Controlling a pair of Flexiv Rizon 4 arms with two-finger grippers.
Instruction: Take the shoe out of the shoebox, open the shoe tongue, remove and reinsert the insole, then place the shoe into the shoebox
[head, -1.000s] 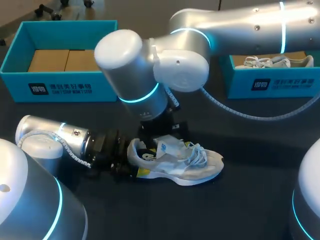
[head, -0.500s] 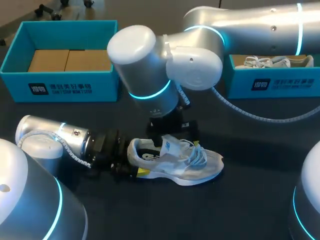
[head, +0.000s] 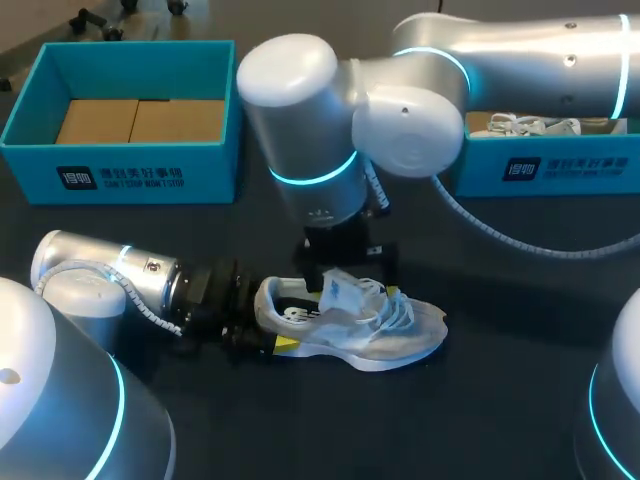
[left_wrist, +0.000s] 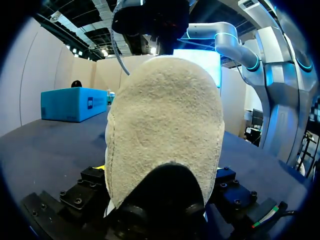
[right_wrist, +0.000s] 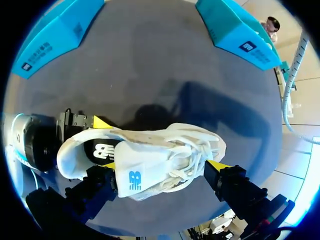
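Note:
A white sneaker (head: 365, 325) stands upright on the dark table, toe to the right. My left gripper (head: 266, 328) lies low on the table and is shut on the sneaker's heel (left_wrist: 165, 130). One yellow fingertip (right_wrist: 101, 122) presses the heel's side. My right gripper (right_wrist: 162, 166) hangs open just above the sneaker (right_wrist: 150, 150), its fingers straddling the laces and the raised tongue (right_wrist: 134, 179) without touching. In the head view the right gripper (head: 345, 265) sits right behind the upturned tongue (head: 335, 292). The insole is in view.
An open blue shoebox (head: 120, 178) with a brown cardboard insert stands at the back left. A second blue box (head: 545, 165) at the back right holds another white shoe (head: 530, 125). My right arm's cable loops over the table to the sneaker's right.
My right arm has swung to the right, carrying its open gripper from over the heel end toward the tongue. The sneaker and the left gripper have stayed in place.

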